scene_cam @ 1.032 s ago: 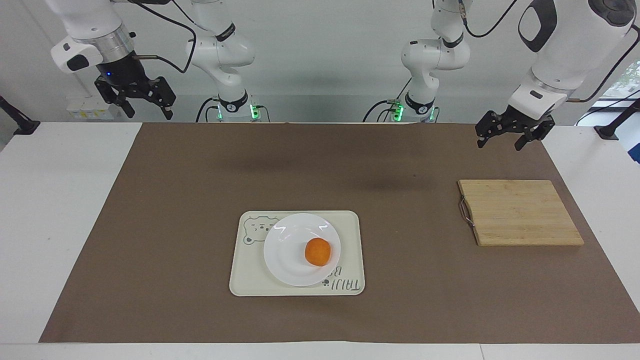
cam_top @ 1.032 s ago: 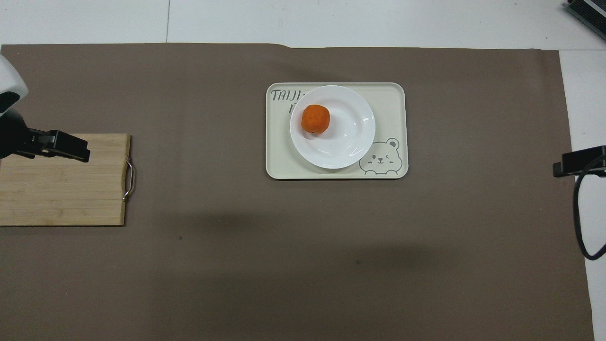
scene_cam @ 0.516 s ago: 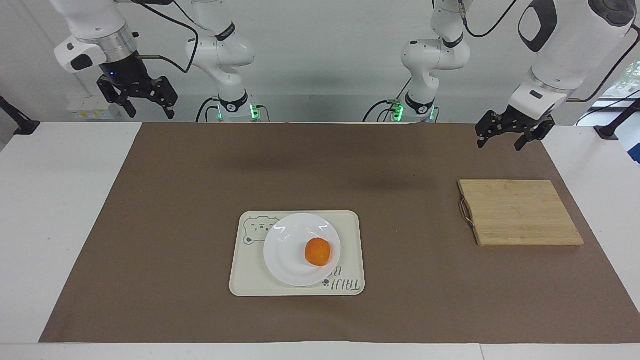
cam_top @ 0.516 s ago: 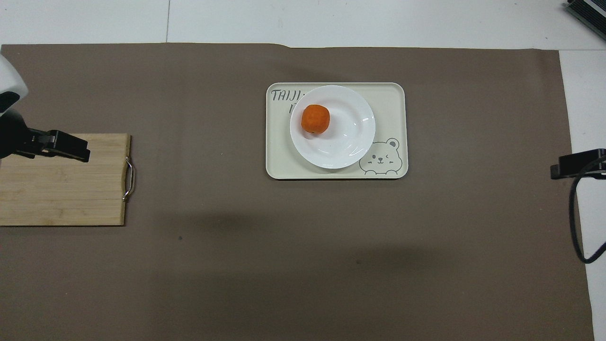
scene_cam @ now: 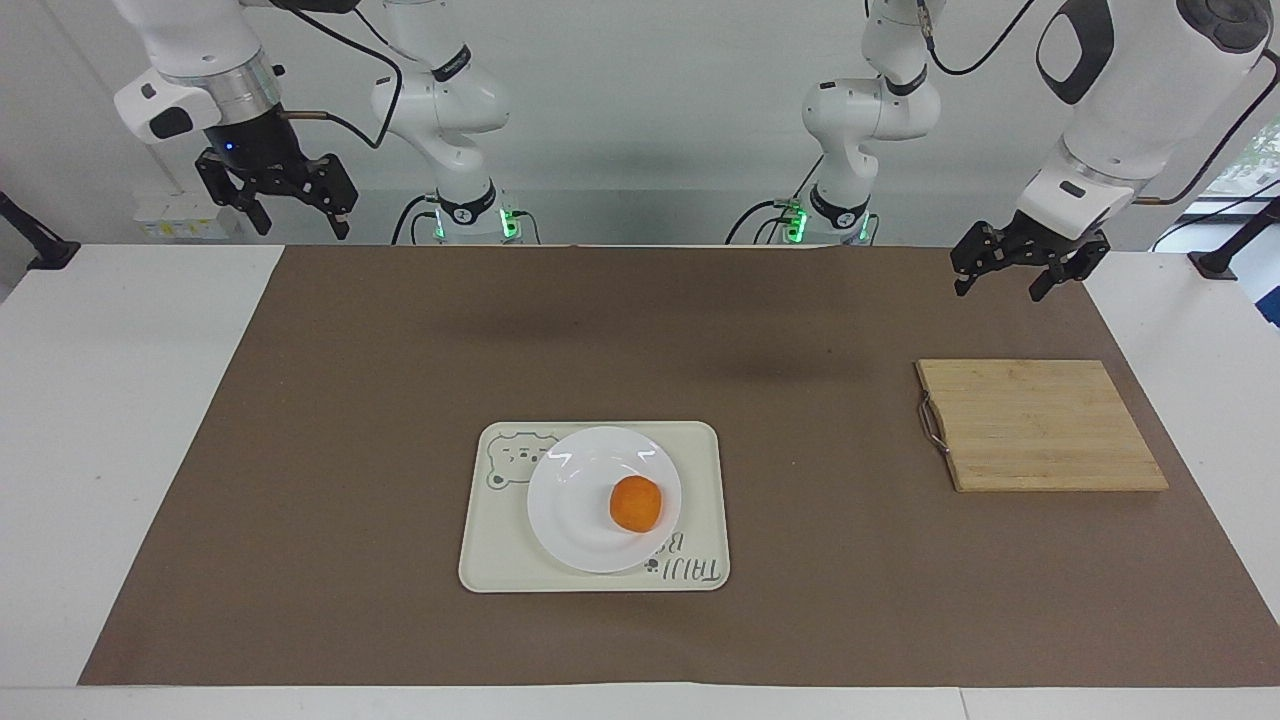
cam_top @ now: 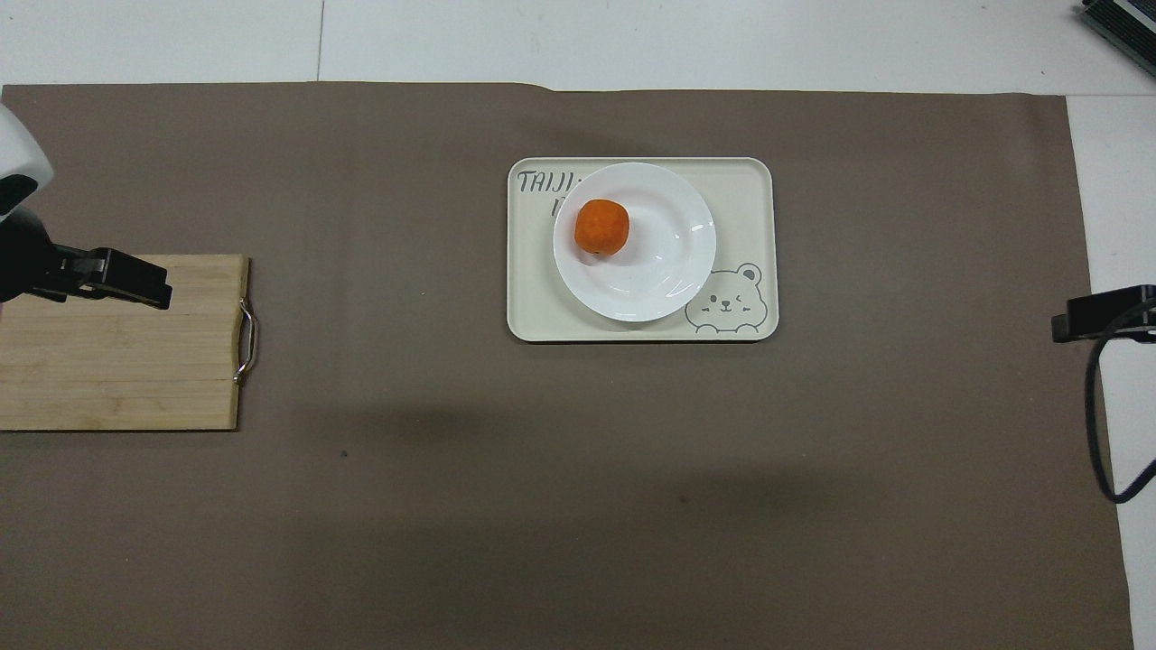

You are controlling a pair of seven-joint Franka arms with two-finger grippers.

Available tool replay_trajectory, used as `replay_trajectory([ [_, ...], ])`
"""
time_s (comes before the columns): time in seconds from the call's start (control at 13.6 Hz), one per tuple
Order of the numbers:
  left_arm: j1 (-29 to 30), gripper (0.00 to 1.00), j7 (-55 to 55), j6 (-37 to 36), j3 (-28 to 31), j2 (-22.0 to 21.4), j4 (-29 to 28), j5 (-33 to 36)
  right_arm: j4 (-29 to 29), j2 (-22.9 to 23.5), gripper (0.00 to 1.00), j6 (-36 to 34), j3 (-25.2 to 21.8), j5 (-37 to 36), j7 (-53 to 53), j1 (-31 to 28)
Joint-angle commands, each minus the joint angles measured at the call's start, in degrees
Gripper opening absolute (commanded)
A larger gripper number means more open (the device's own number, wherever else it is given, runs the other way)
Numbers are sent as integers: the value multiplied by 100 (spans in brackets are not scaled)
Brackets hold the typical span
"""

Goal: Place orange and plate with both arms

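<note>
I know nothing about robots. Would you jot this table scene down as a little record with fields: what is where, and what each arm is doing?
orange: on the plate, off its middle toward the left arm's end
plate: on the cream bear tray, mid-table
cutting board: bare wood, metal handle, at the left arm's end
left gripper: open, empty, in the air near the cutting board
right gripper: open, empty, raised at the right arm's end of the table
contact: neither gripper touches anything
</note>
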Motion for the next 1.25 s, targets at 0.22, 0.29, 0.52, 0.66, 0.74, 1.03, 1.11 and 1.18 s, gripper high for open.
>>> replay_trajectory([
  [0.22, 63, 100, 53, -65, -36, -44, -2, 91, -218, -177, 100, 89, 44, -74, -156, -12],
  [0.29, 63, 100, 53, -65, -36, -44, -11, 91, -201, -160, 100, 80, 44, -82, -182, -12],
  [0.52, 63, 100, 53, -83, -18, -44, -11, 91, -148, -116, 100, 107, 44, -152, -208, -21],
  [0.66, 63, 100, 54, -153, -36, -62, -20, 91, -148, -116, 100, 150, 44, -170, -191, -21],
  [0.74, 46, 100, 62, -127, -36, -62, -20, 91, -148, -116, 100, 151, 44, -170, -191, -21],
  [1.03, -16, 100, 53, -135, -36, -62, -20, 91, -165, -133, 100, 133, 44, -161, -164, -12],
  [1.11, -16, 100, 53, -127, -36, -62, -20, 91, -174, -133, 100, 133, 44, -161, -164, -12],
  [1.18, 2, 100, 53, -135, -36, -62, -28, 91, -174, -142, 100, 133, 44, -161, -164, -12],
])
